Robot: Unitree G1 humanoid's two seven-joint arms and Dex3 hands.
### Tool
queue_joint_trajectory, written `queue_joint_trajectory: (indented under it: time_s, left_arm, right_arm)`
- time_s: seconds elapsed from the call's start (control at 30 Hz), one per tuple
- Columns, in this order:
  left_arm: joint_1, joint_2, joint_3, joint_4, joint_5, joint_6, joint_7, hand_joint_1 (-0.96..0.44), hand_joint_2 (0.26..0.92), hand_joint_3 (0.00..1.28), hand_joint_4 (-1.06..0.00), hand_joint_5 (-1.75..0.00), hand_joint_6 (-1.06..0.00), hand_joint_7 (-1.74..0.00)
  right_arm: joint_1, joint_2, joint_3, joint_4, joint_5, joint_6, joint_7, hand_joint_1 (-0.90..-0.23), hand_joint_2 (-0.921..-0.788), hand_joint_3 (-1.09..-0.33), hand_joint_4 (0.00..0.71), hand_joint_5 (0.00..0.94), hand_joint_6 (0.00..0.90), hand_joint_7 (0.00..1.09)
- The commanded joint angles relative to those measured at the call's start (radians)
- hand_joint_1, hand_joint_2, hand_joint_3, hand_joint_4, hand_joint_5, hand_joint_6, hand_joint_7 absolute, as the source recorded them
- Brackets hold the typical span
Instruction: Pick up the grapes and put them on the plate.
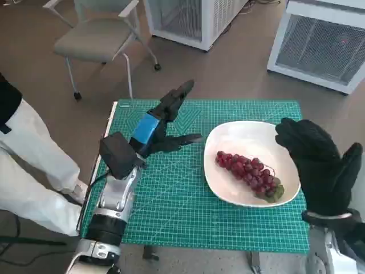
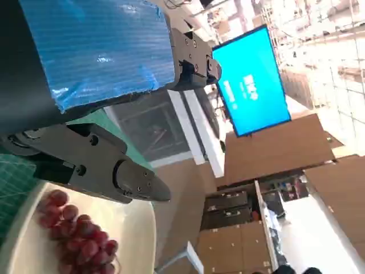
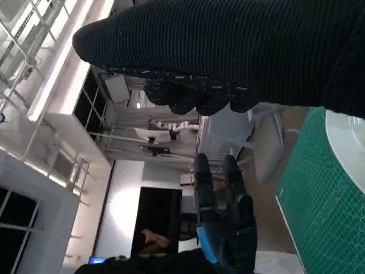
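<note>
Grapes [image 1: 248,175], a dark red bunch with a few green ones at one end, lie on the white plate [image 1: 228,137] that sits on the green cutting mat [image 1: 177,211] toward the table's right edge, seen from my head. My left hand [image 1: 162,123], blue tape across its back, hangs over the mat's far left part, its fingertips close by the plate's left rim, fingers spread and holding nothing. My right hand [image 1: 316,160] in its black glove stands upright just beside the plate's right rim, fingers apart, nothing in it. A grey chair [image 1: 100,37] stands on the floor beyond the table, and a person's white-clad leg [image 1: 28,165] shows off the left edge.

From my left wrist, the taped back [image 2: 97,48] fills much of the picture and my black fingers [image 2: 102,171] reach out over the plate [image 2: 137,228], clear of the grapes [image 2: 77,231]. A bright blue screen [image 2: 251,83] glows in the room behind; its writing is too small to read.

From my right wrist, the glove [image 3: 228,51] spans the picture, its fingers curled a little and bare of any load. My left hand [image 3: 222,217] shows beyond the mat [image 3: 319,205] and the plate's rim [image 3: 348,142].
</note>
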State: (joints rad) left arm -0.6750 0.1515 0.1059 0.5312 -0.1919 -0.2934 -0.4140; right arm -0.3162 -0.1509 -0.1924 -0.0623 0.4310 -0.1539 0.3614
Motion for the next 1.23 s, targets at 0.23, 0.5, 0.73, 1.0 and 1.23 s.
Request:
queue_joint_trajectory:
  time_s: [0.23,0.5,0.73,1.0,1.23]
  left_arm:
    - [0.162,0.040,0.045,-0.174,-0.066,0.090,-0.015,-0.18,0.910,0.01,-0.16,-0.02,-0.21,0.00]
    - [0.195,0.040,0.052,-0.210,-0.091,0.101,-0.032,-0.16,0.916,0.00,-0.20,-0.02,-0.23,-0.01]
    - [0.209,0.033,0.054,-0.226,-0.108,0.088,-0.042,-0.17,0.919,0.00,-0.23,-0.01,-0.23,0.00]
    - [0.224,0.024,0.051,-0.234,-0.104,0.055,-0.046,-0.18,0.920,0.00,-0.23,-0.01,-0.23,0.00]
    - [0.239,0.018,0.046,-0.255,-0.101,0.048,-0.041,-0.18,0.920,0.00,-0.24,-0.01,-0.23,0.00]
  right_arm:
    - [-0.013,-0.002,-0.003,0.049,0.011,0.002,0.023,-0.375,-0.921,-0.636,0.431,0.731,0.218,0.99]
    - [-0.019,-0.005,-0.004,0.049,0.016,0.007,0.032,-0.379,-0.921,-0.634,0.432,0.732,0.217,0.98]
    - [-0.018,-0.006,-0.007,0.049,0.018,0.008,0.039,-0.377,-0.921,-0.634,0.432,0.732,0.215,0.98]
    - [-0.017,-0.008,-0.008,0.044,0.014,0.007,0.039,-0.374,-0.921,-0.636,0.432,0.732,0.216,0.98]
    - [-0.020,-0.011,-0.010,0.047,0.014,0.006,0.041,-0.374,-0.921,-0.635,0.433,0.731,0.217,0.98]
